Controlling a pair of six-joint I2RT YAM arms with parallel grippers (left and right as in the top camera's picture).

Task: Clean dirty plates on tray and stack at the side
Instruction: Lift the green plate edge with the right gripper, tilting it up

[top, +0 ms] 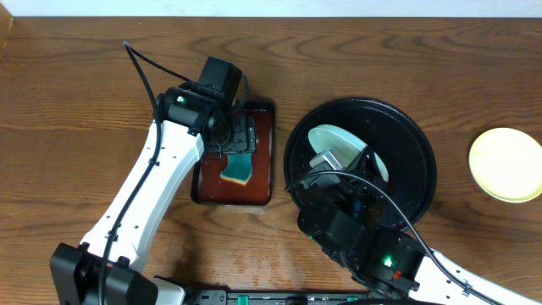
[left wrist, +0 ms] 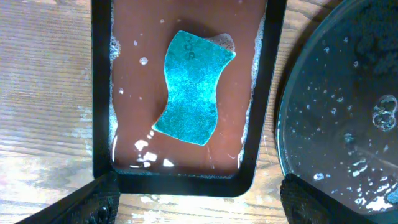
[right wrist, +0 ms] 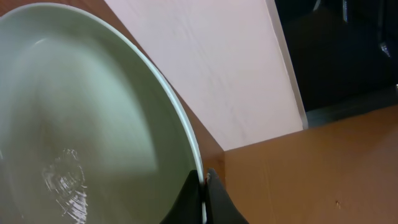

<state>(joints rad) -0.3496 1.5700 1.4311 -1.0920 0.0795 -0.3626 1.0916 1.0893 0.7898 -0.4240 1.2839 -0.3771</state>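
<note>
While the right gripper [right wrist: 204,186] pinches the rim of a mint-white plate [right wrist: 93,112] and holds it tilted above the round black tray [top: 411,169], water droplets dot that tray's glossy floor. Over the rectangular reddish-brown tray [left wrist: 101,93], the left gripper [top: 239,140] hangs spread wide and empty; a teal sponge [left wrist: 189,90] lies there in shallow sudsy water. A pale yellow plate [top: 506,163] rests on the wooden table [top: 76,110], well right of both trays

Teal sponge [left wrist: 193,87] lying in wet reddish-brown rectangular tray [left wrist: 101,93]; wooden table [top: 68,102] beneath.
</note>
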